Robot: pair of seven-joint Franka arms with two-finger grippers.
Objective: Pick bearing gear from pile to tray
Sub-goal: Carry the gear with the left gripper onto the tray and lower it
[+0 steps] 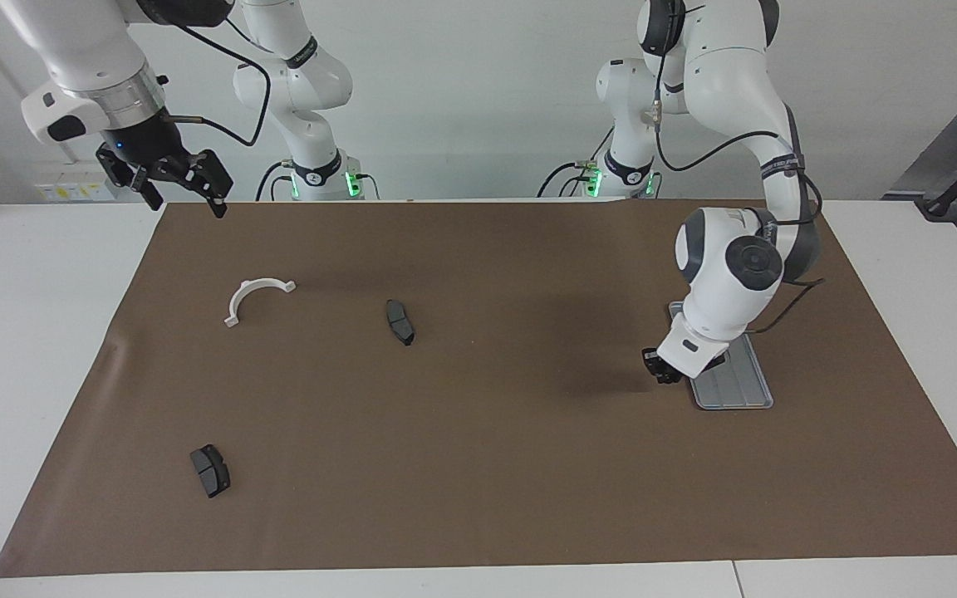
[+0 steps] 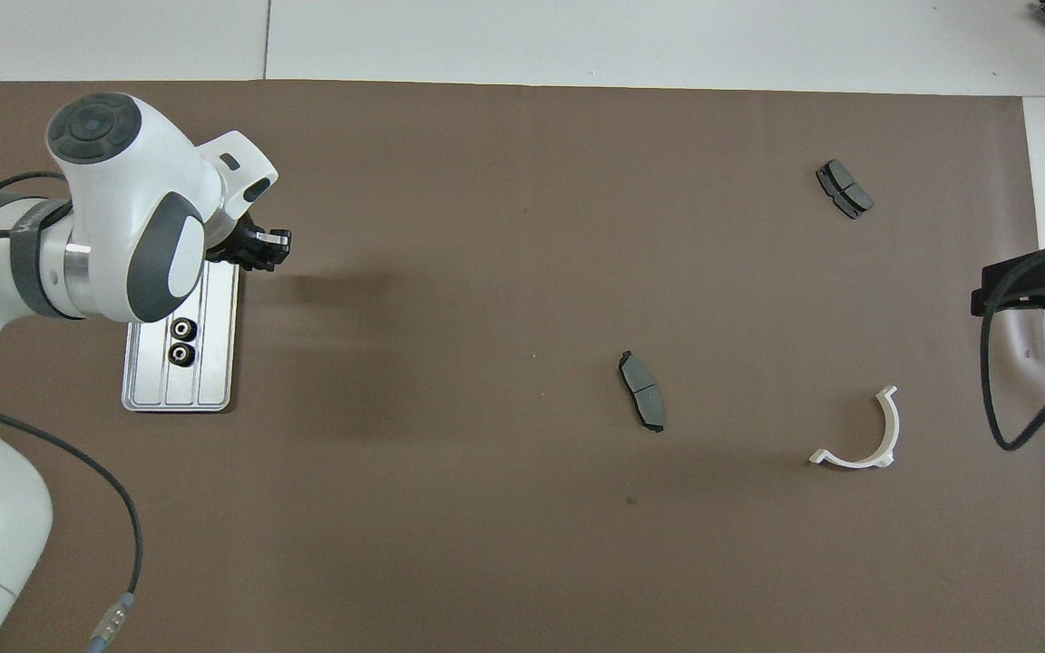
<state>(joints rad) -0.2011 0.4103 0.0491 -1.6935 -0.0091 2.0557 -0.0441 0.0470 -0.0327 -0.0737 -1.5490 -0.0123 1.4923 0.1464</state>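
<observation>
R gripper: black two-finger right gripper (image 1: pixel 184 178) up in the air over the table edge at the right arm's end, fingers spread, holding nothing; arm waits.
Bracket: white half-ring plastic bracket (image 1: pixel 252 297) flat on brown mat (image 1: pixel 478 465), nearest the robots of the loose parts.
Pad 1: dark grey curved pad (image 1: pixel 399 321) mid-mat, a bit farther out than the bracket.
Tray: flat silver-grey grooved metal tray (image 2: pixel 152 392) at the left arm's end; two small black round gears (image 2: pixel 182 340) touching side by side in it.
L gripper: black left gripper (image 1: pixel 663 370) over the tray's outer edge/corner (mat just beside), fingertips a little apart; can't tell whether a gear is pinched.
Pad 2: second dark grey pad (image 1: pixel 210 470), farthest out, toward the right arm's end.
</observation>
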